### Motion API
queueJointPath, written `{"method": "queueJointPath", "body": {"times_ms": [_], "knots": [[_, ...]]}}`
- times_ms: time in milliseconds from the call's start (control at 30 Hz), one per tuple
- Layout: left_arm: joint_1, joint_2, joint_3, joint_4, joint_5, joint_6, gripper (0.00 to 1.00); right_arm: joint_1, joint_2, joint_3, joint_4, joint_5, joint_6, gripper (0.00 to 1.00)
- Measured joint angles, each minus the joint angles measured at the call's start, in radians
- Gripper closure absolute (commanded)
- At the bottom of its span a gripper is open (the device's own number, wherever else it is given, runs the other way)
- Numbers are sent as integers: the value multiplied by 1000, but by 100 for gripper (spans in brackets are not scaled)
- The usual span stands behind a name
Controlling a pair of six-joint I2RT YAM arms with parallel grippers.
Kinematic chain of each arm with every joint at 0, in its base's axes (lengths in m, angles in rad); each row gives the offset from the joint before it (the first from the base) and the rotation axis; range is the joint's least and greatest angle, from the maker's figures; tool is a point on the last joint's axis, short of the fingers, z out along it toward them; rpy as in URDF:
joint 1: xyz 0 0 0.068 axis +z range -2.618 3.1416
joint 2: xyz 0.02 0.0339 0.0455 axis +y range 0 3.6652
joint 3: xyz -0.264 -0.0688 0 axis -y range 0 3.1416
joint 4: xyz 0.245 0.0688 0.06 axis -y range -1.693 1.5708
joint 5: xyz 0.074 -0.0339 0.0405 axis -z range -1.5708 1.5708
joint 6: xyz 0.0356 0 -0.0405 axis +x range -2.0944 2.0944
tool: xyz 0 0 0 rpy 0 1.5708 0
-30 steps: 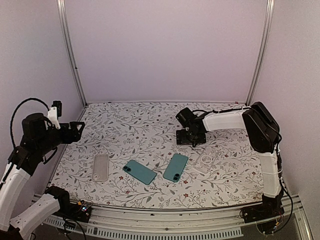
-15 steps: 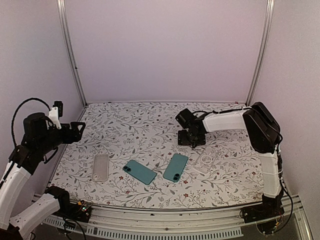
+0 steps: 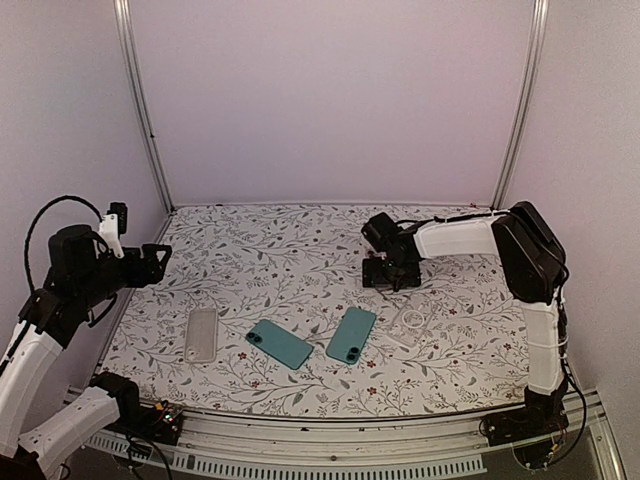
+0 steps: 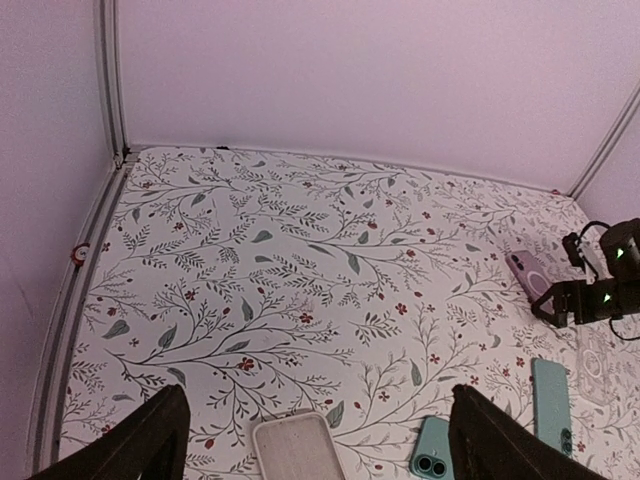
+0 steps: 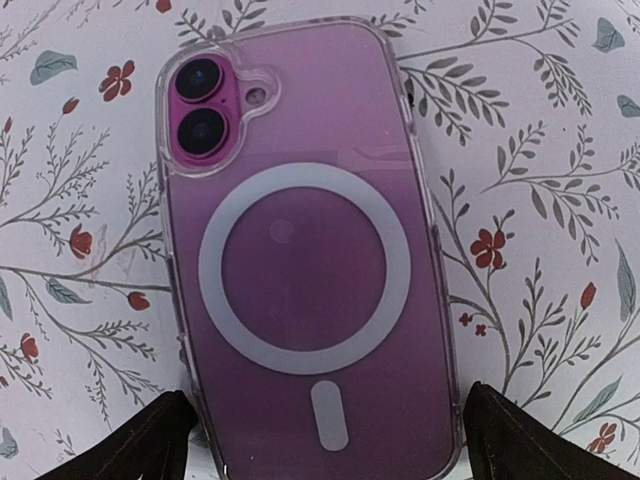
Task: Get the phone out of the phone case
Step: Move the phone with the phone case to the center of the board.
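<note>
The right end effector [image 5: 325, 432], released, is above the cased pink phone [image 5: 305, 260] toward the worktop's [image 3: 300, 250] right edge; left end effector [image 4: 318, 425] released

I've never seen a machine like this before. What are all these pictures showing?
These are two robot arms bolted to a table with a flowery cloth on it. One picture looks down from above and behind the arms. The other two come from a small camera on each arm's wrist. The left gripper is lifted up at the side, open and empty. The right gripper hangs open over a pink phone in a clear case with a white ring, without gripping it. Also lying on the cloth are a teal phone, a second teal phone, a whitish phone case and a clear case with a ring.
</note>
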Motion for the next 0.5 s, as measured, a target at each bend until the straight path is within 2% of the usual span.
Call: {"method": "queueJointPath", "body": {"times_ms": [300, 467, 500], "knots": [[0, 0, 0, 0, 0, 0, 9, -16, 17, 15, 33, -18, -66, 12], [0, 0, 0, 0, 0, 0, 9, -22, 21, 15, 47, -19, -92, 31], [0, 0, 0, 0, 0, 0, 9, -22, 21, 14, 49, -17, -96, 38]]}}
